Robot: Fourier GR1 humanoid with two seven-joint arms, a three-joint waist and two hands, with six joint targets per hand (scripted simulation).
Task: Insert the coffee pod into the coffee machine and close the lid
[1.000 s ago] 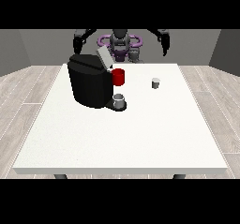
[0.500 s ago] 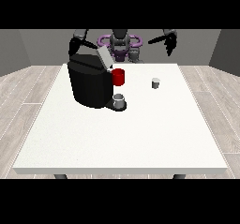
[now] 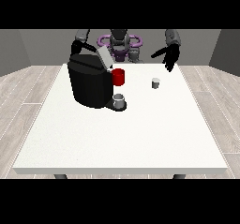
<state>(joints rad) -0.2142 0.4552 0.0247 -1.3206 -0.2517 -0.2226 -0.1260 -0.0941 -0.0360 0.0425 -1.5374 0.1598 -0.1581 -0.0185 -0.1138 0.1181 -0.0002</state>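
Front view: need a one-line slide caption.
Hand at the view's right hovers open above the coffee pod; coffee machine stands lid-up on the white table.

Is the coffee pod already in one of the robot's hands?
No, the coffee pod stands alone on the table, below the hand at the view's right.

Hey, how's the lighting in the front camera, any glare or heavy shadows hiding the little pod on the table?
Front view: lighting is even and soft, no glare on the large white table; the small grey coffee pod stands out plainly with only a faint shadow; the black coffee machine is dark enough to lose surface detail, and the black hand at the view's right stands out from its grey arm.
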